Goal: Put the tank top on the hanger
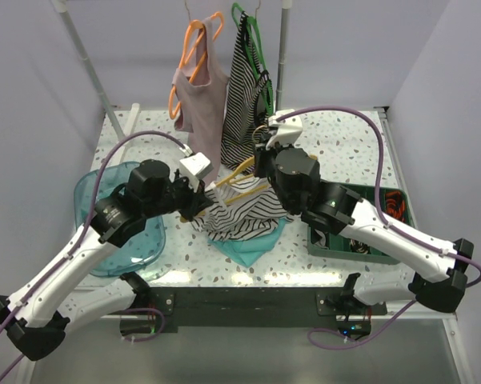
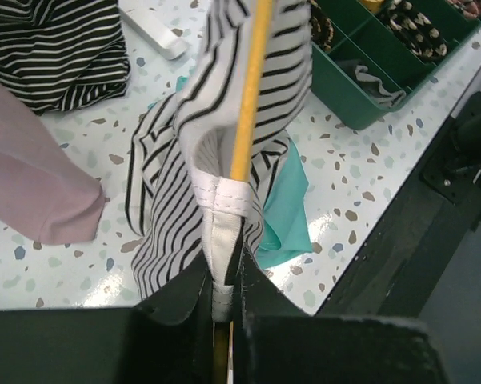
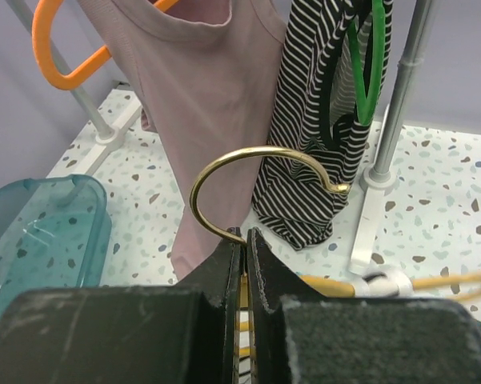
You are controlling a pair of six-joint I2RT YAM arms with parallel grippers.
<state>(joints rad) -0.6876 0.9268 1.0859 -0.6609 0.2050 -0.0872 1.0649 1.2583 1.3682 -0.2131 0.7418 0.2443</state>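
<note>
Near: left gripper (image 2: 224, 276) clamped on tank top (image 2: 292, 72) shoulder strap, hanger (image 2: 250, 88) arm running inside it. Rest of the cloth hangs bunched below. Farther: right gripper (image 3: 244, 240) pinches the hook (image 3: 260, 149) base. Judged: one shoulder on, other shoulder left.

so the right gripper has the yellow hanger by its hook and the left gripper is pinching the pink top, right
Not quite: the left gripper pinches the white, thinly striped tank top, not the pink top, as the left wrist view shows. The right gripper does hold the yellow hanger by its hook.
</note>
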